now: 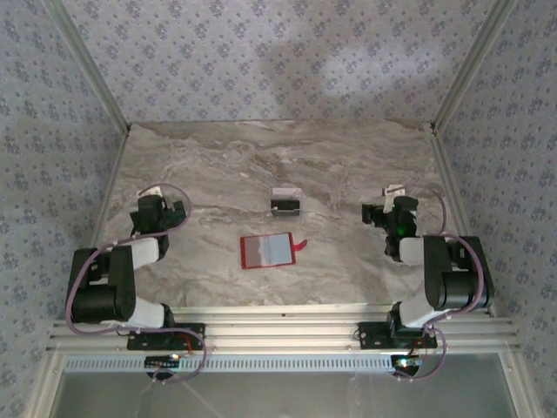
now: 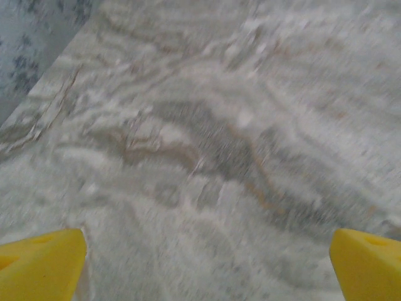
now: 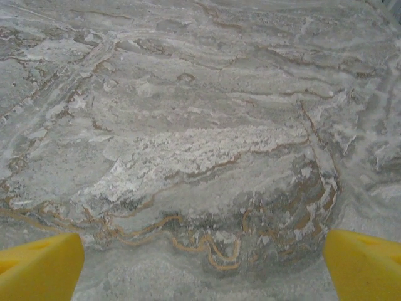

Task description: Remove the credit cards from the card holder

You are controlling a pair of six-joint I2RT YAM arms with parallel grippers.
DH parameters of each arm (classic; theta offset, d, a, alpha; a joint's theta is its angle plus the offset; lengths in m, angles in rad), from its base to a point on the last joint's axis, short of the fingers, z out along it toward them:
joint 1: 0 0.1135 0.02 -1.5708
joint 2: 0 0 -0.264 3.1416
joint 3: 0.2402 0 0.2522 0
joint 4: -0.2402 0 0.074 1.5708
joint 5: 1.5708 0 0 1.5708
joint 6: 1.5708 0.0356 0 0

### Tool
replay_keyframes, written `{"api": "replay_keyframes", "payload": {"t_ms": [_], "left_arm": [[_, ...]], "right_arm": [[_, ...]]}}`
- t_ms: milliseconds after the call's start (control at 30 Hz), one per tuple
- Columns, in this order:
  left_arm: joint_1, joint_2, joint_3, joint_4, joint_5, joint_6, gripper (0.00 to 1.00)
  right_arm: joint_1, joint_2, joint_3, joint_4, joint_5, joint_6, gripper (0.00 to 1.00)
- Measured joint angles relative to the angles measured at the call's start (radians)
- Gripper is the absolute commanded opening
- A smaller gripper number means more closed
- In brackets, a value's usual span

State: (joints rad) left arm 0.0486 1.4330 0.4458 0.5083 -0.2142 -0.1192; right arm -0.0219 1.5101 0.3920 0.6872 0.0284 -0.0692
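The card holder point(image 1: 267, 251) lies open flat on the marble table point(image 1: 348, 165), with its pale inner pockets facing up and its red snap tab pointing right. Just beyond it a small plastic stand with a dark middle and a pale band along its far edge rests on the table, apart from the holder. My left gripper point(image 1: 161, 212) hovers left of both, and its yellow fingertips point(image 2: 44, 263) stand wide apart over bare marble. To the right of them my right gripper point(image 1: 389, 215) is open too, with nothing between its yellow fingertips point(image 3: 363, 263).
Patterned walls close the table in at the back and on both sides. An aluminium rail point(image 1: 278, 326) carrying the arm bases runs along the near edge. Bare marble lies between each gripper and the holder.
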Motion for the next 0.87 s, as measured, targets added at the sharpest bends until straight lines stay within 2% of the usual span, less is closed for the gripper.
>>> {"api": "replay_keyframes", "payload": {"t_ms": [133, 300, 567, 867], "left_arm": [[0.008, 0.026, 0.000, 0.097, 0.084, 0.015, 0.99], [-0.019, 0.089, -0.018, 0.207, 0.129, 0.052, 0.99], [-0.056, 0.096, -0.037, 0.270, 0.111, 0.085, 0.99], [-0.055, 0.096, -0.037, 0.289, 0.105, 0.085, 1.00]], "right_arm": [[0.000, 0.005, -0.010, 0.048, -0.011, 0.007, 1.00], [0.001, 0.005, -0.010, 0.084, -0.006, 0.014, 1.00], [-0.005, 0.005, -0.010, 0.089, -0.010, 0.026, 1.00], [-0.005, 0.005, -0.010, 0.089, -0.010, 0.029, 1.00]]}}
